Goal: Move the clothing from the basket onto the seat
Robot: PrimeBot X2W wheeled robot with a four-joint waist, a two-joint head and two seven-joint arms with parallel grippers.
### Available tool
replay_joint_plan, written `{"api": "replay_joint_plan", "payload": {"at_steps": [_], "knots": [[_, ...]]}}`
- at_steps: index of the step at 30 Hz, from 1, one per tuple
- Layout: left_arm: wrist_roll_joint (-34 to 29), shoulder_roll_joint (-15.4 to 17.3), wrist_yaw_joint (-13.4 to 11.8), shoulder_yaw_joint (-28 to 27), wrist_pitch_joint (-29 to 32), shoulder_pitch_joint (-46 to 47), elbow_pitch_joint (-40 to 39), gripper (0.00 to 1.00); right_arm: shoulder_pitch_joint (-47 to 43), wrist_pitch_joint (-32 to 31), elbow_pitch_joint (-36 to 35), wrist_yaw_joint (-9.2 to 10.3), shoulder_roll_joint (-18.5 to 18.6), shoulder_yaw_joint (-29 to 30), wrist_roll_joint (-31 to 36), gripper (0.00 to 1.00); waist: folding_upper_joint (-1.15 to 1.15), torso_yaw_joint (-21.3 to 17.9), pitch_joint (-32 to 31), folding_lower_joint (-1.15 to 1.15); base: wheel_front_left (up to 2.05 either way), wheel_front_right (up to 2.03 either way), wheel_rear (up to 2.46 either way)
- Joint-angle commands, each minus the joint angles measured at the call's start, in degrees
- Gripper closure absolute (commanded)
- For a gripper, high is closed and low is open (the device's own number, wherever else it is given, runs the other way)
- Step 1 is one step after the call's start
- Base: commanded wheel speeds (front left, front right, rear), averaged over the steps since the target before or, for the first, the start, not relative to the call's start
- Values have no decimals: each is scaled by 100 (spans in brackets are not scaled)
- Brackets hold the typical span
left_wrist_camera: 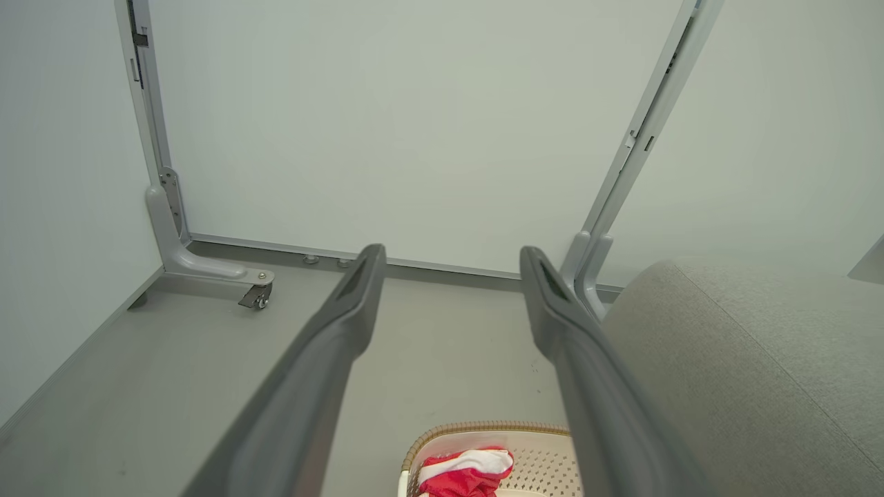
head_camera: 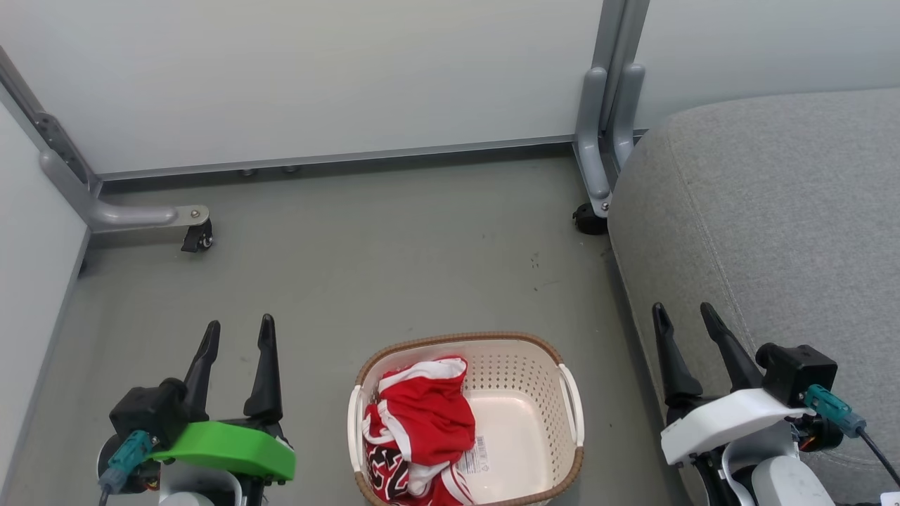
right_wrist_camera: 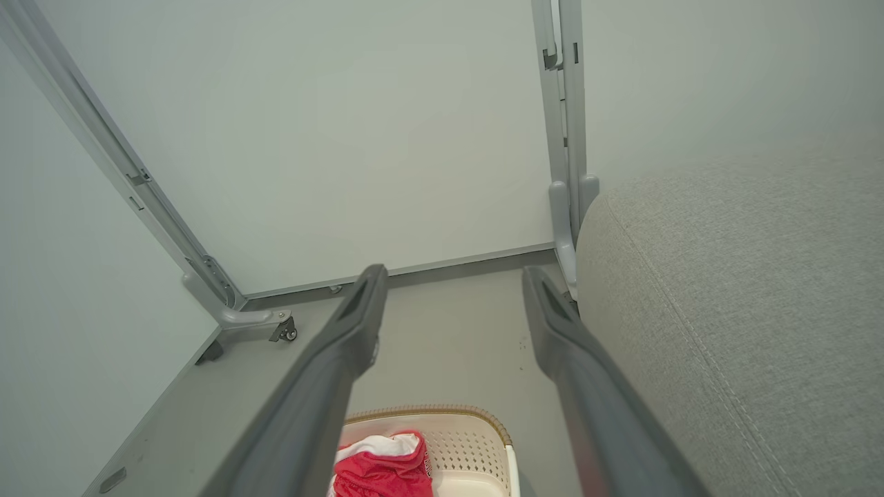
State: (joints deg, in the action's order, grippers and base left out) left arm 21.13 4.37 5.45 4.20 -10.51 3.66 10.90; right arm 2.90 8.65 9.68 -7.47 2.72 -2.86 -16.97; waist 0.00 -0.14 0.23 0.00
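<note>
- Far left: grey frame leg with a small caster (head_camera: 197, 239), standing on the grey floor (head_camera: 394, 260) against a pale wall panel.
- Near left: left gripper (head_camera: 240, 322), green-shelled. Its two fingers are spread wide with nothing between them. It hangs over bare floor, left of the basket and apart from it.
- Near centre: basket (head_camera: 460, 336) on the floor, cream with a brown rim. The clothing (head_camera: 425, 414) lies bunched in its left half: red, white trim, numerals at the near edge. The right half shows bare bottom and a label sticker (head_camera: 477, 453).
- Near right: right gripper (head_camera: 681, 308), white-shelled. Its fingers are parted and empty, over the seat's left edge.
- Right: seat (head_camera: 773, 211), a big grey cushion with a stitched seam; the basket is just beside its left edge.
</note>
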Motion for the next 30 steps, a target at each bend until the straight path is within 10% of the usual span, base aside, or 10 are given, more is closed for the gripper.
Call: {"api": "replay_joint_plan", "payload": {"at_steps": [1,30], "knots": [[-126,26,-4,13,-45,-52,-16,0,-12,37,-53,-3,20,-16,158,0,0,2,1,0,0,0,0],[-1230,-75,111,-41,-384,-146,320,0,-163,238,-140,-3,25,-51,1153,0,0,31,11,0,0,0,0]]}}
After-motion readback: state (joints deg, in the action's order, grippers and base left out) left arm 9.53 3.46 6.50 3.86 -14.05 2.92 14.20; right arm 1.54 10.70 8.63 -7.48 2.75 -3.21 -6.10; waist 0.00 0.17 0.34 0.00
